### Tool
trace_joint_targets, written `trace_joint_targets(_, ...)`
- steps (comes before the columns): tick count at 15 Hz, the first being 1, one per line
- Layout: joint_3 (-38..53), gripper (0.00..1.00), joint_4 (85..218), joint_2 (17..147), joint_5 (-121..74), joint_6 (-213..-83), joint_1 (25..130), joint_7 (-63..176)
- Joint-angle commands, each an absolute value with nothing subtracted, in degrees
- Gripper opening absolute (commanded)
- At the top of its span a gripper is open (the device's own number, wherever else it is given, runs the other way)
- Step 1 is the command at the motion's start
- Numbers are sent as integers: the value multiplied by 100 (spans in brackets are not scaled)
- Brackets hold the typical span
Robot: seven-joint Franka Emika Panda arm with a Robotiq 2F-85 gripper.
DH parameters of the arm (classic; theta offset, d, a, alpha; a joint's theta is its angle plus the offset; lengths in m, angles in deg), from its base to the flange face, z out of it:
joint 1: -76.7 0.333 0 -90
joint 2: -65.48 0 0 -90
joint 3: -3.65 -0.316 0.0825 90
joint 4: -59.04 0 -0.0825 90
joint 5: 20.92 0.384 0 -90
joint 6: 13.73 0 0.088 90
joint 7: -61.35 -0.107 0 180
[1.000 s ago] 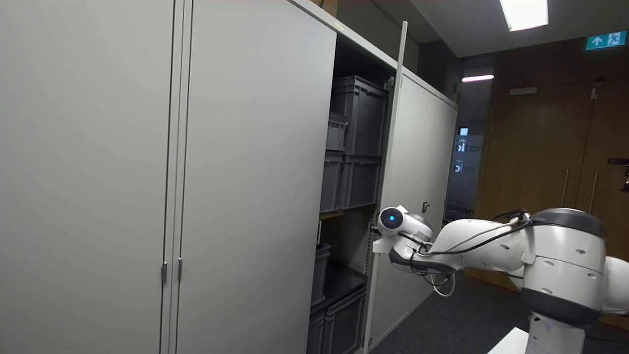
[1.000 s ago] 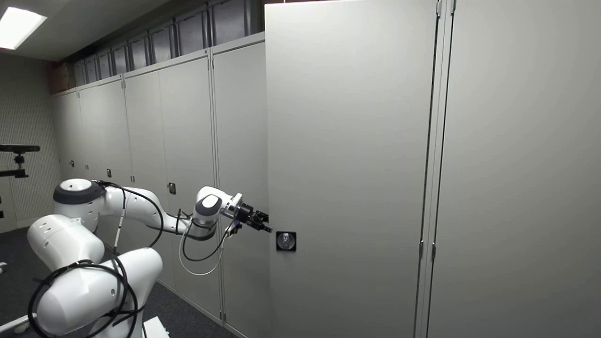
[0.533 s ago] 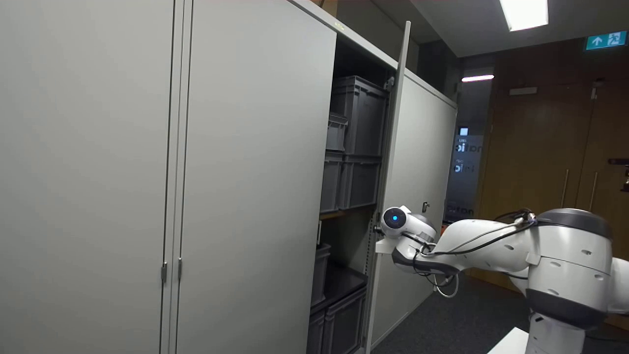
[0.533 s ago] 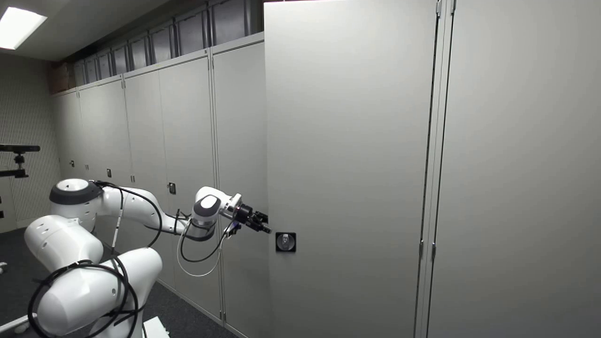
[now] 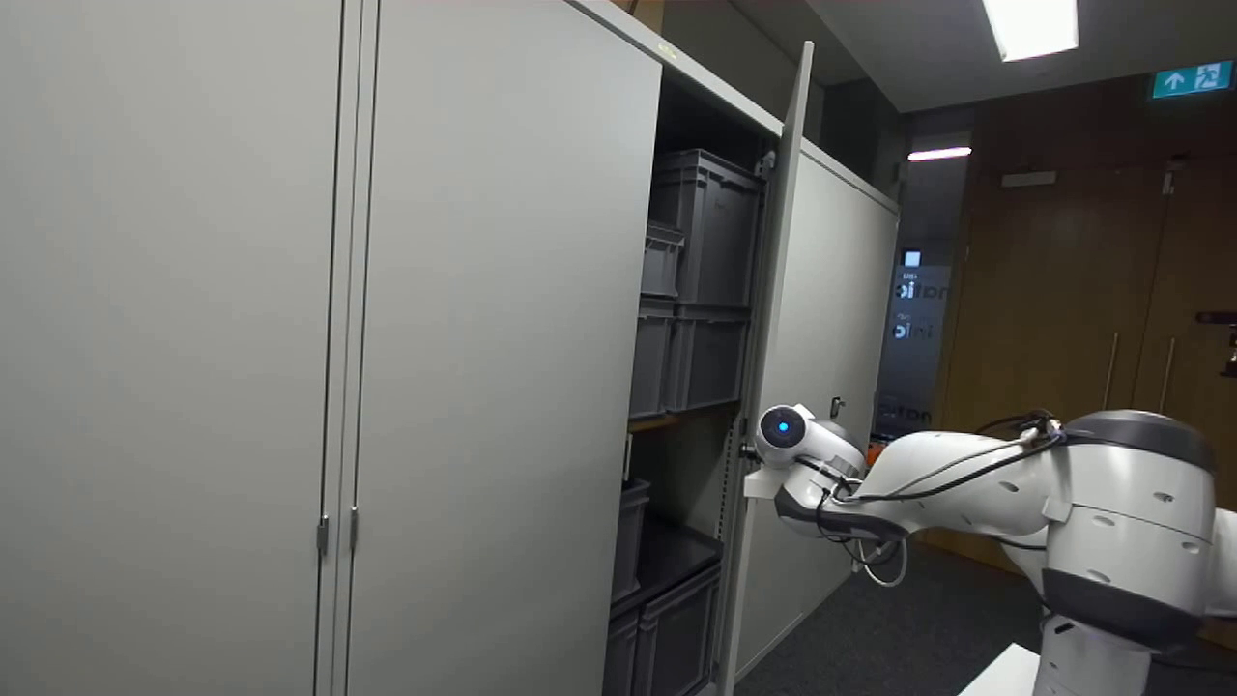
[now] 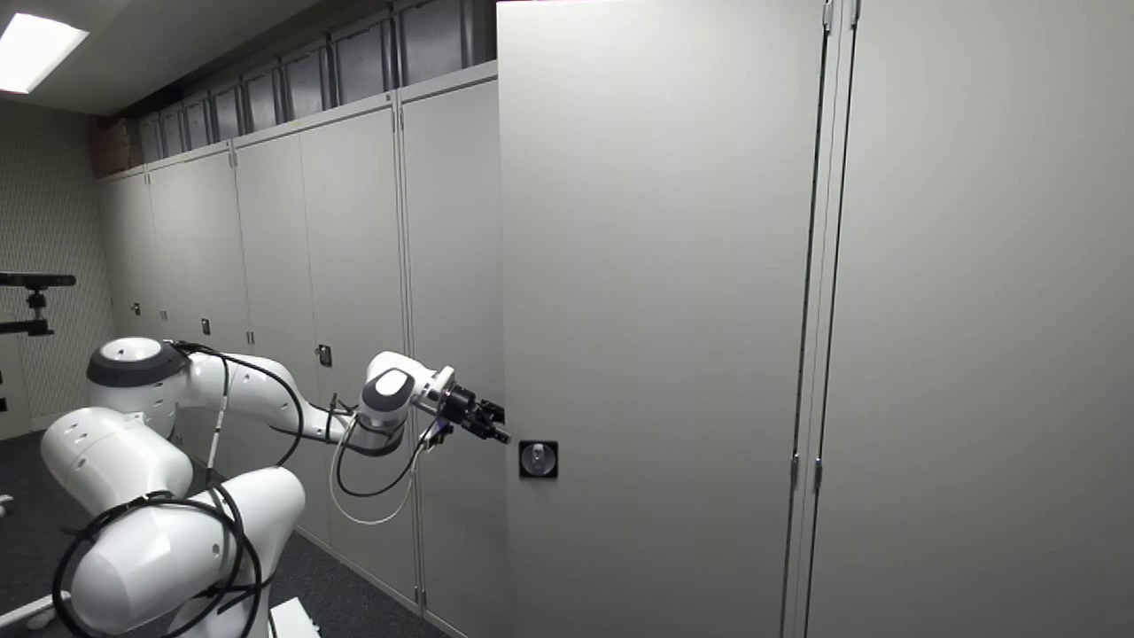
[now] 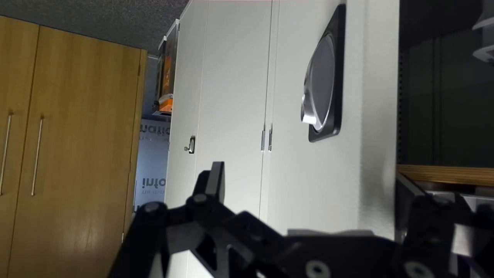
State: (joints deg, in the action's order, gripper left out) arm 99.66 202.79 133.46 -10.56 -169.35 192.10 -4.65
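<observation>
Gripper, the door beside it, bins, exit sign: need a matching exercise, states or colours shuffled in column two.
Column one:
1. gripper
2. door
3. bins
4. exit sign

Column two:
A. stacked one on another
B. green and white
C. standing open
D. jaws apart, astride the door's edge

Pairs: 1-D, 2-C, 3-A, 4-B

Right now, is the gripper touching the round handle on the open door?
Apart. The wrist view shows the handle clear of the gripper, with bare door between them.
</observation>
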Motion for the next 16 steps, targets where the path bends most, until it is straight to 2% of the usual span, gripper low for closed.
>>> trace_joint_targets(1,10225,100,20638,13332,-939,-17003,19458,-160)
trace_joint_targets(16,10332,100,20919,13379,-818,-17005,19671,-164)
